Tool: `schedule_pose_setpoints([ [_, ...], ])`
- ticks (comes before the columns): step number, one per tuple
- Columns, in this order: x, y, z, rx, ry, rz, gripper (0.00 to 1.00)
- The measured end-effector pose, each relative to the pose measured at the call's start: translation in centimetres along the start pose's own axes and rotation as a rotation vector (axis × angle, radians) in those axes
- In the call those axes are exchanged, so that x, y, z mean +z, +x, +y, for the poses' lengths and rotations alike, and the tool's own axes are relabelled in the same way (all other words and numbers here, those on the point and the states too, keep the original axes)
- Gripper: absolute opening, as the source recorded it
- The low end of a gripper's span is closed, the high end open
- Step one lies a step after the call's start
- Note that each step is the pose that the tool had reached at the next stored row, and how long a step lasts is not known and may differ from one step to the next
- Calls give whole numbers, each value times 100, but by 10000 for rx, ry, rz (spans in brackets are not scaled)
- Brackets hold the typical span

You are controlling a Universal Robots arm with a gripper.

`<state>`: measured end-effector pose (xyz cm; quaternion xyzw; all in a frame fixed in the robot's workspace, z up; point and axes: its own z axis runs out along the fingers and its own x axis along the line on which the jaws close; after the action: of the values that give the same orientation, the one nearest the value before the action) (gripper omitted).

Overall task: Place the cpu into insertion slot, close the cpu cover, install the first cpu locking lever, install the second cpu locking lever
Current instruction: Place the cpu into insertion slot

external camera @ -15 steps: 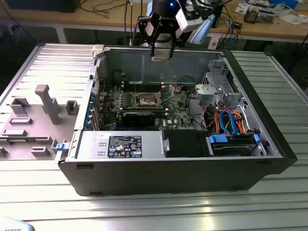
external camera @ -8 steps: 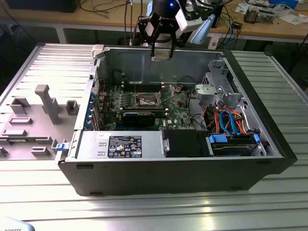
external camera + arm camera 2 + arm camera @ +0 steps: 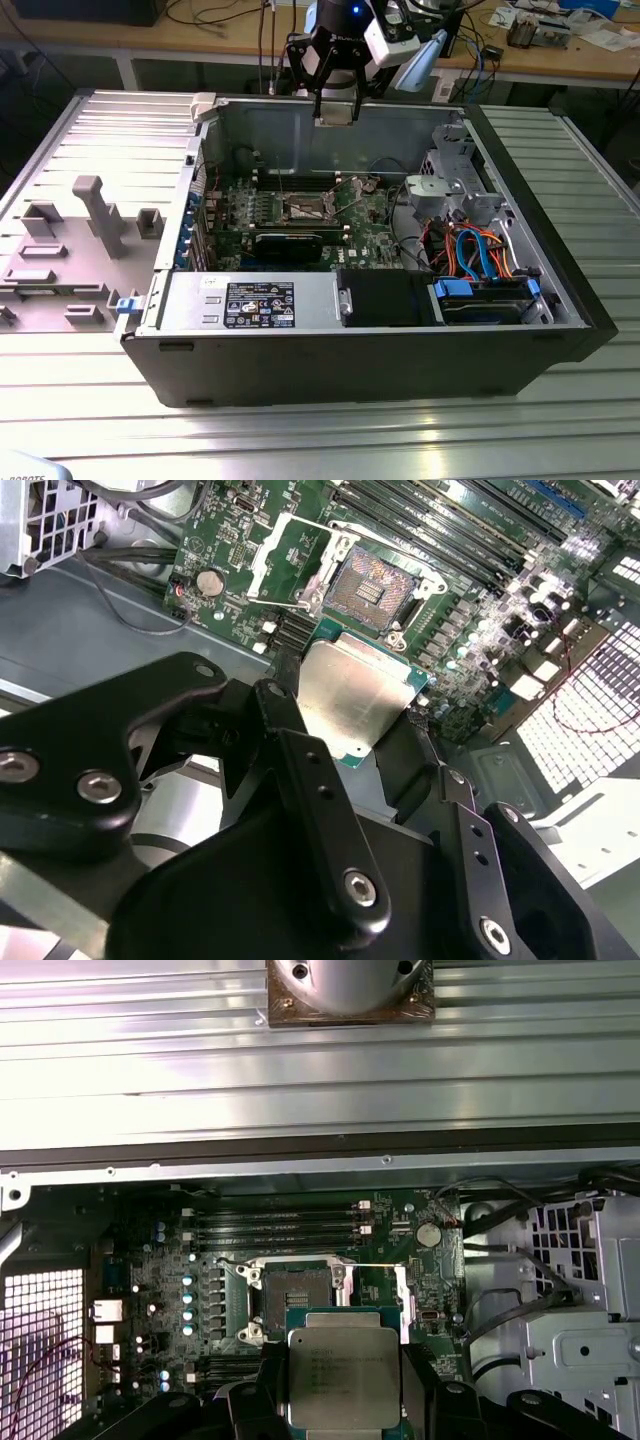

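My gripper hangs over the open computer case, above the back wall, shut on the cpu. In both wrist views the cpu is a flat silver-topped square clamped by its edges between the two black fingers. Below it the insertion slot lies uncovered on the green motherboard, dark inside with a silvery rim. The cpu cover is swung open beside the slot. The cpu is well above the slot and touches nothing else.
Long memory slots run beside the socket. A black card lies in front of it, with the power supply at the case front. A drive cage and orange and blue cables are on the exterior view's right.
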<state>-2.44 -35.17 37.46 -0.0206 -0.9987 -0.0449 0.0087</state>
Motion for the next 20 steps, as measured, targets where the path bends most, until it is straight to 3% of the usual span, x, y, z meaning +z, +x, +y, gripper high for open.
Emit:
schedule_pose_setpoints([
  [20, 5, 0, -1, 189, -3, -17, 54],
])
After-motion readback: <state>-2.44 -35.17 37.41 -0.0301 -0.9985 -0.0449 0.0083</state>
